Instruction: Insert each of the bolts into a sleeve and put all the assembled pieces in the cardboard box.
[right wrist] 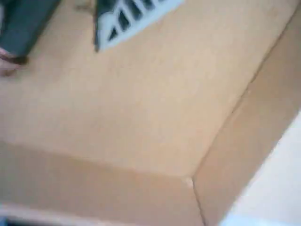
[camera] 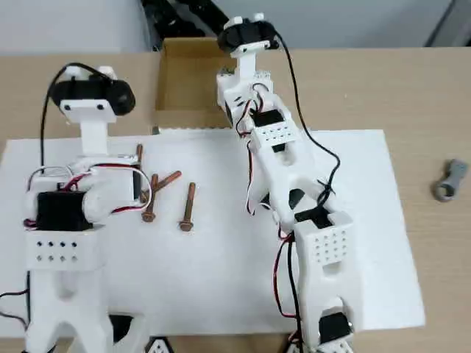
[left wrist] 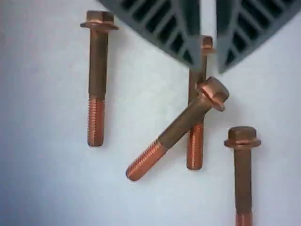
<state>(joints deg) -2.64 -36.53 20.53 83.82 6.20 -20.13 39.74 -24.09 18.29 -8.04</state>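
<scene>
Four copper-coloured bolts (camera: 168, 193) are lying bare on the white sheet (camera: 221, 279) that is covering the bench (camera: 412, 95). They are lying left of centre, just right of the left arm (camera: 73, 206). The lone bolt (camera: 188, 207) is lying apart at the right of the group. The slanted bolt (left wrist: 181, 129) is resting across the shank of a straight bolt (left wrist: 195, 146) and touching it. The far bolt (camera: 138, 154) is lying partly under the left arm.

The left tool (left wrist: 209, 66) is hanging over the group. Its dark ribbed fingers (left wrist: 160, 23) are standing a little apart and gripping nothing. The head of the straight bolt is showing in the gap between them.

The cardboard box (camera: 184, 81) is sitting on the bench at the far edge of the sheet. The right arm (camera: 280, 162) is stretching from the near edge up to it. The right tool (right wrist: 59, 49) is hanging inside the box above its floor, near a corner. Its fingers are parted, with bare cardboard showing between them. A blurred coppery patch (right wrist: 7, 61) is showing beside the dark finger (right wrist: 23, 23); what it is cannot be told.

A small grey part (camera: 450, 180) is lying on the bare bench at the right, off the sheet.
</scene>
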